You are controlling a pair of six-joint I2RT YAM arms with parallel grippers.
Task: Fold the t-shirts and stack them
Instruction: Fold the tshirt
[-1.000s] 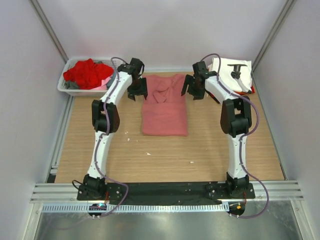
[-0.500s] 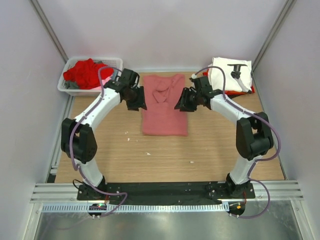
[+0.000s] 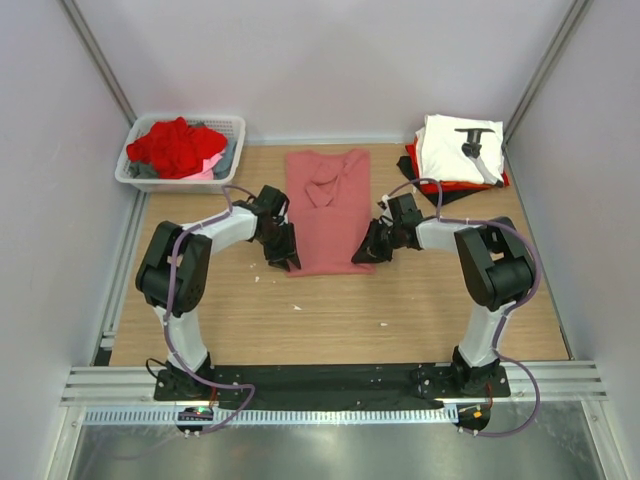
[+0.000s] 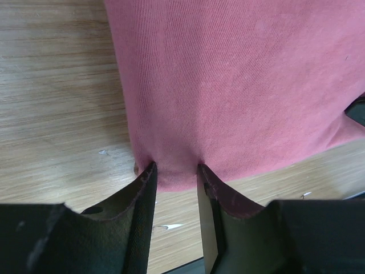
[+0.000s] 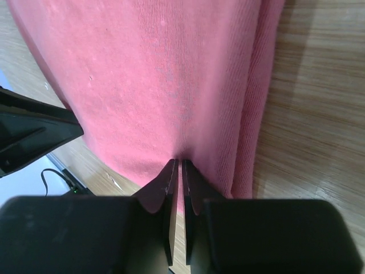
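Observation:
The salmon-pink t-shirt (image 3: 326, 205) lies folded into a long strip in the middle of the table, collar toward the back. My left gripper (image 3: 287, 256) is at its near left corner. In the left wrist view the shirt's hem (image 4: 228, 85) lies flat between the tips of that gripper (image 4: 175, 168), whose jaws are narrowed but still apart. My right gripper (image 3: 367, 251) is at the near right corner. In the right wrist view this gripper (image 5: 178, 162) pinches the pink cloth (image 5: 159, 74) between almost touching tips.
A white basket (image 3: 236, 125) at the back left holds red, grey and pink t-shirts (image 3: 172, 146). At the back right stands a folded stack (image 3: 455, 150): a white printed shirt on a red and a black one. Grey walls close in both sides.
Both arms have swung from the shirt's collar end down to its near hem corners. Both pairs of jaws have narrowed, and the right one has closed on the cloth.

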